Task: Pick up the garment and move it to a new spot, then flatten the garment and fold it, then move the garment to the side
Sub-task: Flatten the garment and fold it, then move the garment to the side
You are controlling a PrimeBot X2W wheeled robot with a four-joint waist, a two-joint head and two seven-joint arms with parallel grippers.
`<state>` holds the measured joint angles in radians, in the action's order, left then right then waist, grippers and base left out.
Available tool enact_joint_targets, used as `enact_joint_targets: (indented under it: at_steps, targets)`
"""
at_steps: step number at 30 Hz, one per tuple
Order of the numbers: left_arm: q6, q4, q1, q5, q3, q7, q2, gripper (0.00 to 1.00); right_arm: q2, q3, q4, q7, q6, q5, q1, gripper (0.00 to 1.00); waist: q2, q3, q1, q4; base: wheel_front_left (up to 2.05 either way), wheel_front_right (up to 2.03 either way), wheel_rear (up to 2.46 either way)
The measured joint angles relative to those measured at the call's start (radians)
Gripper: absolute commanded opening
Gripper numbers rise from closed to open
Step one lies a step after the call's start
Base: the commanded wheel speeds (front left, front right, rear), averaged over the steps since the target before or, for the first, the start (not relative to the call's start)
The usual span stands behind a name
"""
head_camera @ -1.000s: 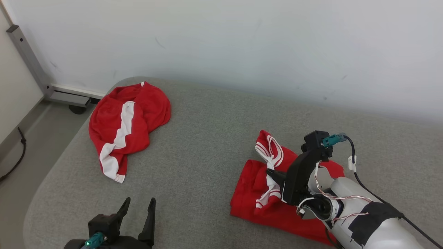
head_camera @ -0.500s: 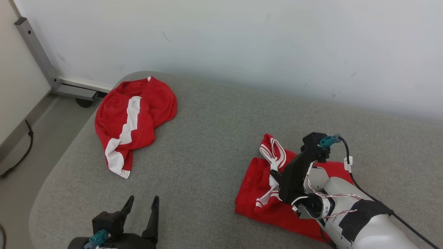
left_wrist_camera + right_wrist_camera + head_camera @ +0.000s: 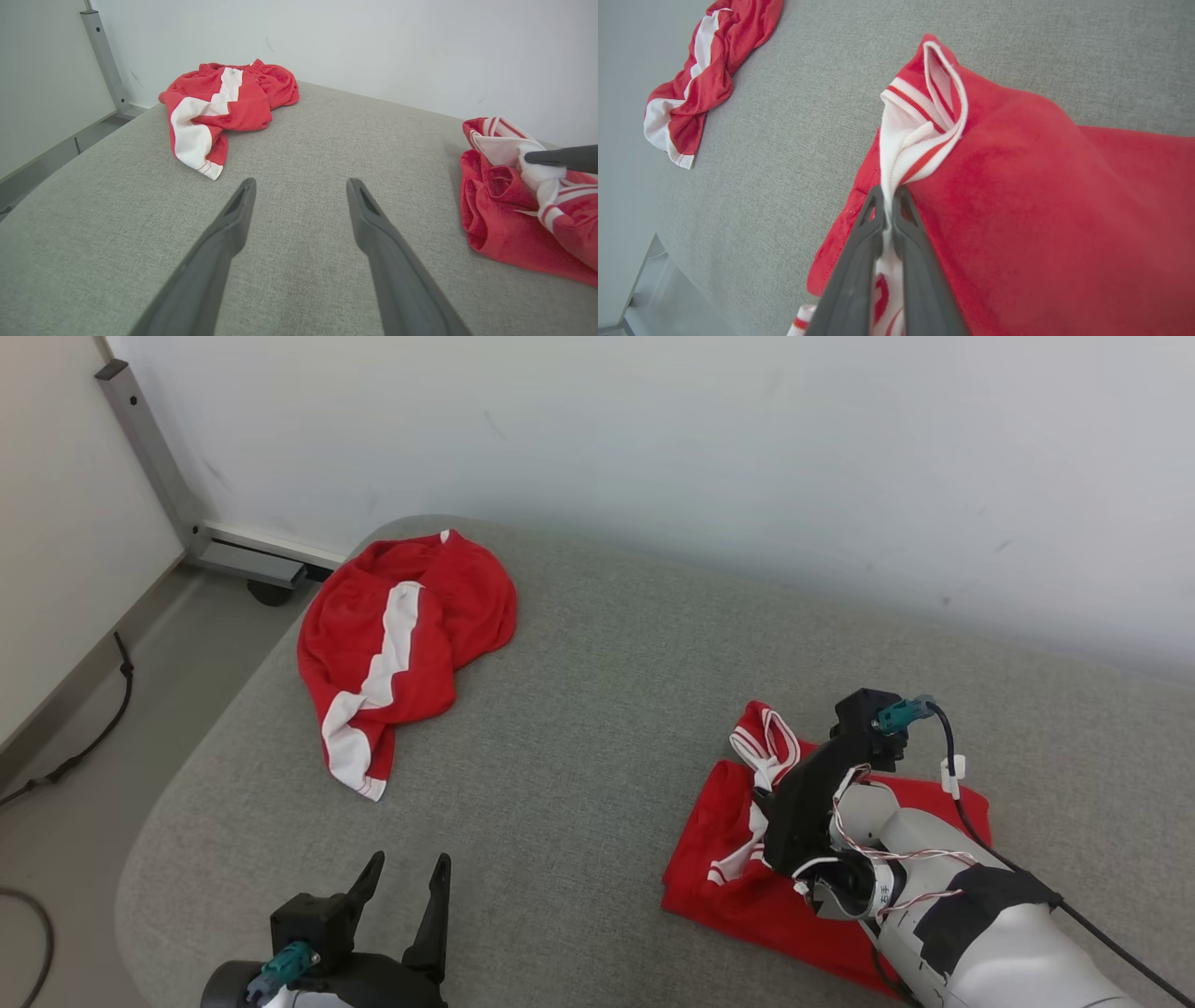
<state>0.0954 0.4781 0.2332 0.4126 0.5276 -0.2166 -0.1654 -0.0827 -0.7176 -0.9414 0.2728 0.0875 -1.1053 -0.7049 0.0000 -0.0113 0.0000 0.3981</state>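
- Jaws on the right arm are pressed together on a fold of white cloth at the striped trim of the garment, pinching it; the right wrist view shows both dark fingers closed on that fold.
- Left jaws stand spread wide with nothing between them, low over bare grey fabric at the near left of the bench.
- The garment is red with white-and-red ribbed trim. It lies bunched on the right side of the bench, under the right arm, and its trim stands up in a loop just beyond the fingertips.
- A second red garment with a broad white stripe lies crumpled at the far left corner of the bench, well apart from the first.
- In the left wrist view one finger of the right arm comes in from the right edge onto the white trim.
- A pale wall runs behind the bench; a grey metal post rises at the far left, and a dark cable lies on the floor beside it.
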Motion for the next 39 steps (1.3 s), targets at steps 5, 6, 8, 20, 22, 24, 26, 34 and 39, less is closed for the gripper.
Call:
enact_joint_targets:
  at_steps: [5,6,8,20,22,24,26,34,39]
  targets:
    - [0.0,0.016,0.002,0.0,-0.004,-0.004,-0.002,1.0,0.007,-0.003,-0.031,-0.006,-0.001,0.0,-0.003,0.64,0.0,-0.001,0.0,0.016,0.0,0.0,0.0]
    - [0.0,0.019,0.002,0.0,-0.006,-0.004,-0.002,1.0,0.008,-0.004,-0.035,-0.009,-0.004,0.0,-0.005,1.0,0.0,-0.003,0.0001,0.017,0.0,0.0,0.0]
    - [0.001,0.024,0.0,0.0,-0.009,-0.006,-0.002,1.0,0.01,-0.01,-0.044,-0.009,-0.018,0.0,-0.014,1.0,0.0,-0.009,0.0,0.016,0.0,0.0,0.0]
    - [0.001,0.026,-0.045,0.0,-0.026,-0.013,-0.029,1.0,-0.121,-0.016,-0.028,-0.074,-0.109,0.052,-0.038,1.0,0.0,-0.042,0.0,-0.036,0.0,0.0,0.0]
    - [0.002,0.02,-0.058,0.0,-0.03,-0.014,-0.036,1.0,-0.157,-0.019,-0.026,-0.089,-0.115,0.062,-0.028,1.0,0.0,-0.046,0.0,-0.05,0.0,0.0,0.0]
    - [0.003,0.014,-0.068,0.0,-0.033,-0.014,-0.044,1.0,-0.176,-0.022,-0.021,-0.099,-0.121,0.068,-0.006,1.0,0.0,-0.048,0.0,-0.065,0.0,0.0,0.0]
    - [0.004,0.005,-0.073,0.0,-0.038,-0.015,-0.053,1.0,-0.185,-0.036,-0.012,-0.106,-0.129,0.08,0.023,1.0,0.0,-0.05,0.0,-0.082,0.0,0.0,0.0]
    - [0.01,-0.042,-0.084,-0.003,-0.038,-0.022,-0.051,1.0,-0.214,-0.047,0.013,-0.12,-0.132,0.085,0.116,1.0,0.0,-0.037,0.0,-0.128,0.0,0.0,0.0]
    - [0.01,-0.049,-0.083,-0.009,-0.034,-0.022,-0.047,1.0,-0.212,-0.032,0.007,-0.101,-0.119,0.067,0.12,1.0,0.0,-0.022,0.0,-0.132,0.0,0.0,0.0]
